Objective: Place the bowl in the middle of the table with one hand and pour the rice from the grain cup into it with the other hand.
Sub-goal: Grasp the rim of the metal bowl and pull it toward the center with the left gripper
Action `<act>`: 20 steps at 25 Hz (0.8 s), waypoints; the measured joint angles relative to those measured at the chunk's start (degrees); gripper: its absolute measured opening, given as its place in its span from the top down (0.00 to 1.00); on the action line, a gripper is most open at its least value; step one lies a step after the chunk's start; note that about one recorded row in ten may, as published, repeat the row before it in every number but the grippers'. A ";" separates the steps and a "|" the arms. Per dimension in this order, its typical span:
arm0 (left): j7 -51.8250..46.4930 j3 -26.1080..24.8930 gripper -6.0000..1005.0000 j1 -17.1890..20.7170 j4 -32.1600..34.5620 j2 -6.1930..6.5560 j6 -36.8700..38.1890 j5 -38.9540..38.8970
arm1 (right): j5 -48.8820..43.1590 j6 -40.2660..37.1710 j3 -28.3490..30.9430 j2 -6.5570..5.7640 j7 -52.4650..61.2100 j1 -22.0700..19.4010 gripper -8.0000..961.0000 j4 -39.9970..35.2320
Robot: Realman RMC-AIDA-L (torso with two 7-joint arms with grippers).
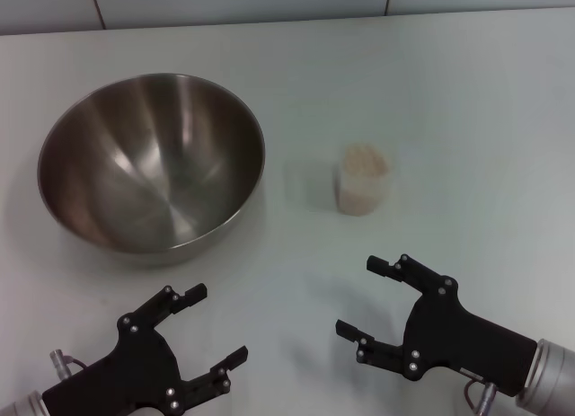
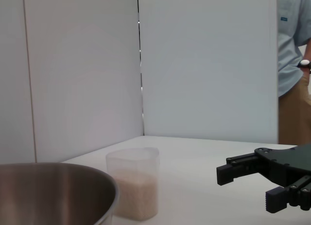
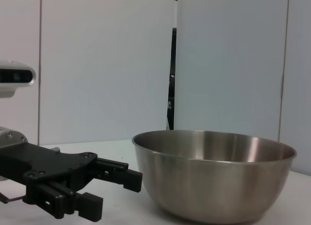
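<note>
Both grippers, left (image 1: 199, 324) and right (image 1: 370, 296), spread near bowl (image 1: 151, 163), grain cup (image 1: 362, 179).

In the left wrist view the bowl (image 2: 53, 191) is cut off at the frame edge, hiding its base, and a bystander (image 2: 294, 64) (headless) is half out of frame.

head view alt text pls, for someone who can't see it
A large steel bowl sits on the left of a white table, with a small clear grain cup of rice to its right. Nearer the camera, the left end effector and right end effector are open, holding nothing.
</note>
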 joint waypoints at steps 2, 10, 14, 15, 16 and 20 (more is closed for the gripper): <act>0.00 -0.05 0.16 0.00 0.03 0.00 0.00 0.00 | 0.01 0.00 0.00 0.00 -0.02 0.15 0.14 0.00; 0.14 -0.26 0.17 0.11 0.10 -0.01 0.84 -0.21 | 0.01 0.00 0.00 0.01 -0.14 0.26 0.14 0.00; 3.78 -6.80 0.17 3.76 0.54 0.00 11.20 -0.47 | 0.01 0.00 0.00 0.09 -0.16 0.28 0.14 -0.01; 3.78 -6.80 0.18 3.76 0.54 0.00 11.20 -0.47 | 0.01 0.00 0.00 0.09 -0.16 0.28 0.14 -0.01; 3.78 -6.80 0.18 3.76 0.54 0.00 11.20 -0.47 | 0.01 0.00 0.00 0.10 -0.16 0.27 0.14 -0.02; -2.54 -20.94 0.18 5.37 1.82 0.19 16.86 -0.56 | 0.00 0.01 0.00 0.17 -0.17 0.39 0.14 -0.08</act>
